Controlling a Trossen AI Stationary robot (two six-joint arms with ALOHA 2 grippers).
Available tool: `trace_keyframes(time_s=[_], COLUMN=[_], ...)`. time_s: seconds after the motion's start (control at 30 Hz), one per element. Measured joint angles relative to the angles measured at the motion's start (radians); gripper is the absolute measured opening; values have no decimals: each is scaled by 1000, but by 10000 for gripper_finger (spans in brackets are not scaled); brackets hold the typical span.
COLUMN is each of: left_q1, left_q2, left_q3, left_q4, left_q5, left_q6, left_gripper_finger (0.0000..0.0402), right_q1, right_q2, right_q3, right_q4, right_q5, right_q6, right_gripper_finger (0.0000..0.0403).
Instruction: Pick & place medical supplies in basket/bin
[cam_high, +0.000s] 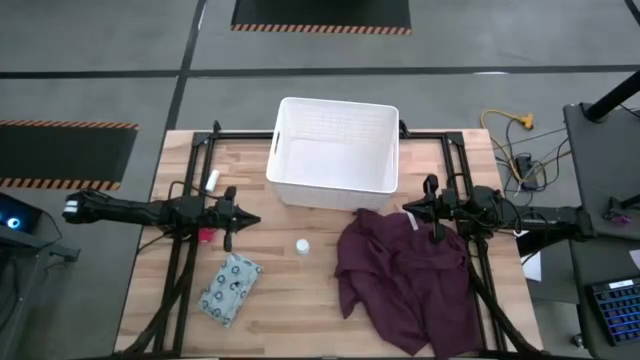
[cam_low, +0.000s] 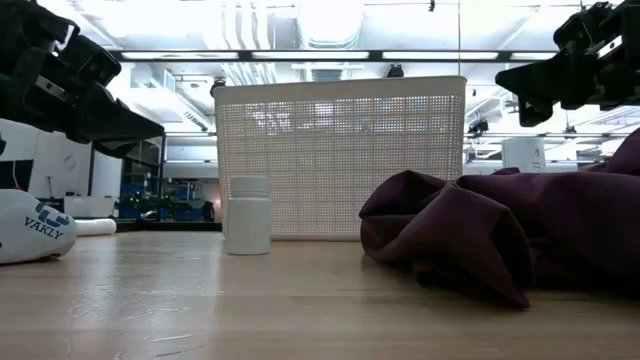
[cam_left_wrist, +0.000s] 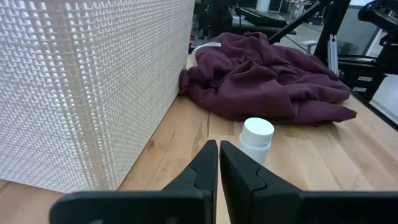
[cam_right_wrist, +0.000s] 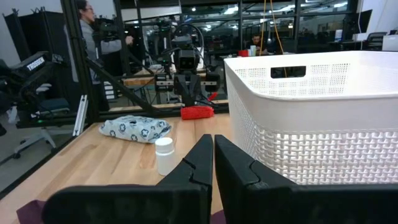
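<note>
The white slotted basket (cam_high: 335, 150) stands on its base at the table's far middle. A tiny white bottle (cam_high: 301, 245) stands upright in front of it, also in the left wrist view (cam_left_wrist: 256, 140) and right wrist view (cam_right_wrist: 164, 155). The teal dotted packet (cam_high: 231, 288) lies flat near the left front. A pink-red piece (cam_high: 207, 236) and a white tube (cam_high: 212, 181) lie by the left arm. My left gripper (cam_high: 250, 218) is shut and hovers left of the bottle. My right gripper (cam_high: 408, 210) is shut above the maroon cloth's far edge.
A large maroon cloth (cam_high: 405, 275) lies crumpled over the table's right half, touching the basket's near right corner. Black frame rails run along both table sides. A person (cam_right_wrist: 93, 37) stands beyond the table's left side. Bare wood shows between bottle and packet.
</note>
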Motion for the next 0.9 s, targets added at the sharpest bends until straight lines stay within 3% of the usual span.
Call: trace_keyframes(time_s=[0.3,0.47,0.7,0.9], left_q1=[0,0,0,-1], left_q2=[0,0,0,0], left_q3=[0,0,0,0], left_q4=[0,0,0,0], left_q5=[0,0,0,-46], left_q6=[0,0,0,47], left_gripper_finger=[0,0,0,0], right_q1=[0,0,-1,0], right_q2=[0,-1,5,8], right_q3=[0,0,0,0], right_q4=[1,2,10,36], right_q5=[0,-27,55,71], right_q6=[15,287,305,453], right_gripper_finger=[9,9,9,9])
